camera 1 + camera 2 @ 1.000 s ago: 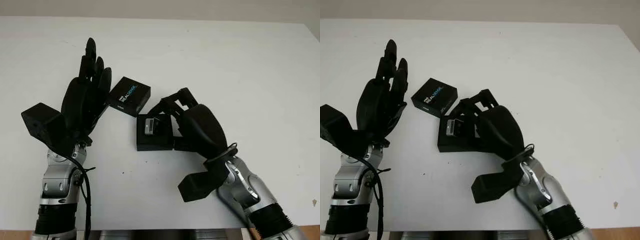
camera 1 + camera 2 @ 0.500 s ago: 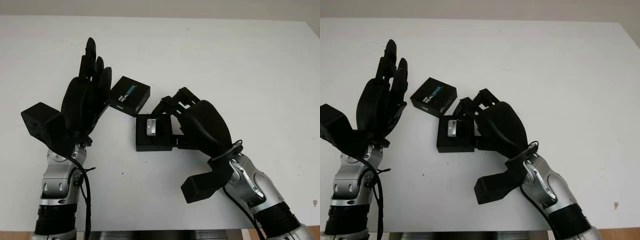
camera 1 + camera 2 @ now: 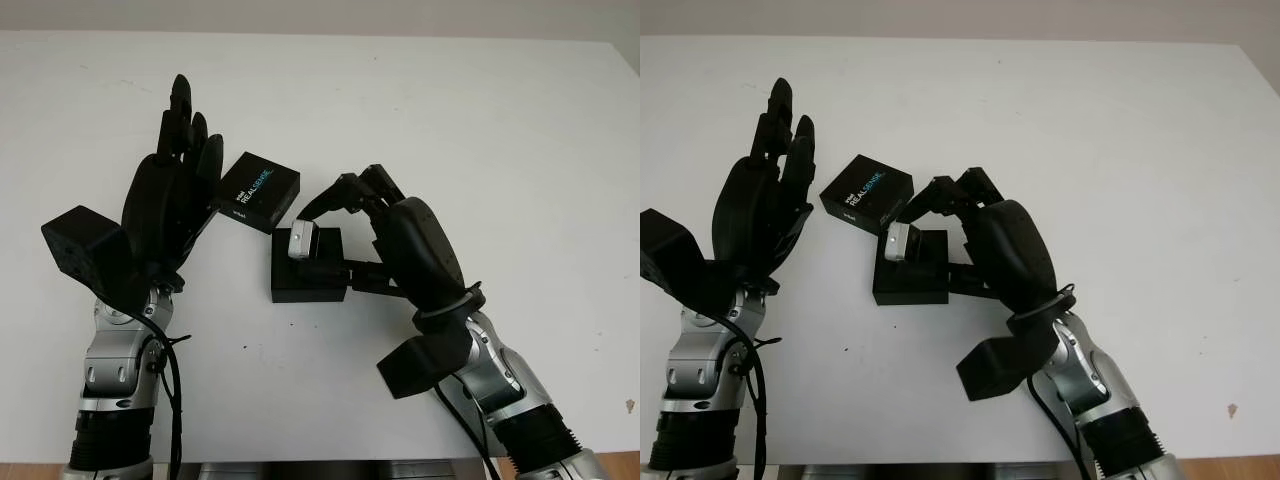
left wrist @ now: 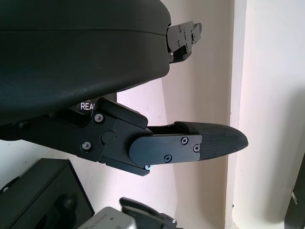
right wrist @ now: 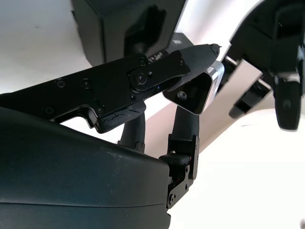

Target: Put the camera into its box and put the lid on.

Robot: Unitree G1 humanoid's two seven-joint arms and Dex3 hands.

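Right hand (image 3: 335, 215) is pinching the camera (image 3: 301, 240) over the box (image 3: 308, 268) — aiming to seat it; left hand (image 3: 175, 190) is waiting open beside the lid (image 3: 256, 192).

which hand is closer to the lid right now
Left. The open left hand is raised right beside the lid. The right hand is farther, past the box, its fingers shut on the camera above the box's far edge.
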